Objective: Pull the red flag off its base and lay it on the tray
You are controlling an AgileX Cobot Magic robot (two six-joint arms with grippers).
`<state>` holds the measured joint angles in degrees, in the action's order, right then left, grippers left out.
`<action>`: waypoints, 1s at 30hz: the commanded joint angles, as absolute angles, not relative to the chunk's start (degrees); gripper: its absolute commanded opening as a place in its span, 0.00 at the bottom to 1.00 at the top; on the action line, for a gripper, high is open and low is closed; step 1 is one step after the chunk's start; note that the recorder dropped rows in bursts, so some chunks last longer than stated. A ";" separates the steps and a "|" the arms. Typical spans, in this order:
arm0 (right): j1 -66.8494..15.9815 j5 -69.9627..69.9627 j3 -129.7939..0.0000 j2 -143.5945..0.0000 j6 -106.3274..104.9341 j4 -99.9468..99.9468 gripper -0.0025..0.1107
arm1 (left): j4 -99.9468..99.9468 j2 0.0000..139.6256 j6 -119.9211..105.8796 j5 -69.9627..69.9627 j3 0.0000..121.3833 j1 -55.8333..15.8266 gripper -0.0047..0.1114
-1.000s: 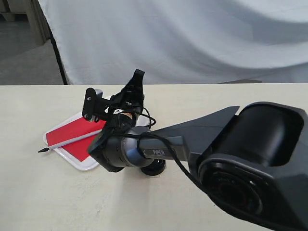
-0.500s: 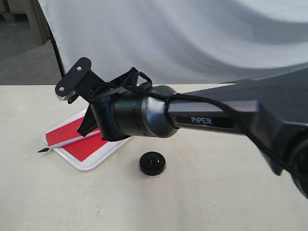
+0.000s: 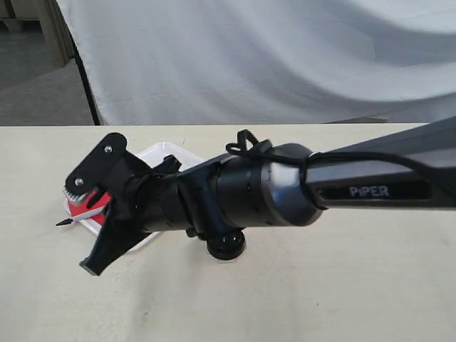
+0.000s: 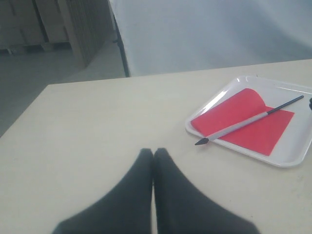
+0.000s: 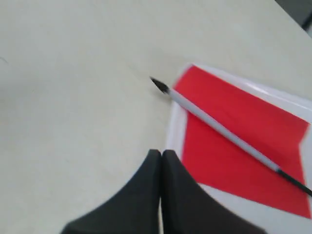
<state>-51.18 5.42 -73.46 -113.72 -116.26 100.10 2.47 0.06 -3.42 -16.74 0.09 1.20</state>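
Flag (image 4: 243,123) lay flat on the tray (image 4: 296,139), red cloth spread, grey pole across it, black tip overhanging; left gripper (image 4: 153,154) and right gripper (image 5: 161,155) pinched together.

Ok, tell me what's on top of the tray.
The red flag lies on the tray, cloth spread, pointed tip overhanging the rim. The cloth covers the tray floor beneath; one corner is out of frame.

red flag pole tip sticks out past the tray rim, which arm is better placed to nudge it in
Right arm: its shut jaws hang just short of the red flag's pole tip at the tray rim; the left arm, jaws also shut, sits farther back over the table.
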 commanded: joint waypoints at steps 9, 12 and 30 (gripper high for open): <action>-36.63 42.10 -81.06 -112.03 -49.62 46.09 0.02 | 2.73 0.00 -3.24 -16.18 0.00 0.74 0.04; -36.50 42.45 -82.51 -110.09 -25.61 20.84 0.02 | 2.73 0.00 -3.24 -16.18 0.00 0.74 0.04; -11.85 46.40 -58.37 -78.65 18.54 -15.23 0.02 | 2.73 0.00 -3.24 -16.18 0.00 0.74 0.04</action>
<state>-16.41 49.34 -64.12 -85.43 16.13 -14.60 2.47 0.06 -3.42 -16.74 0.09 1.20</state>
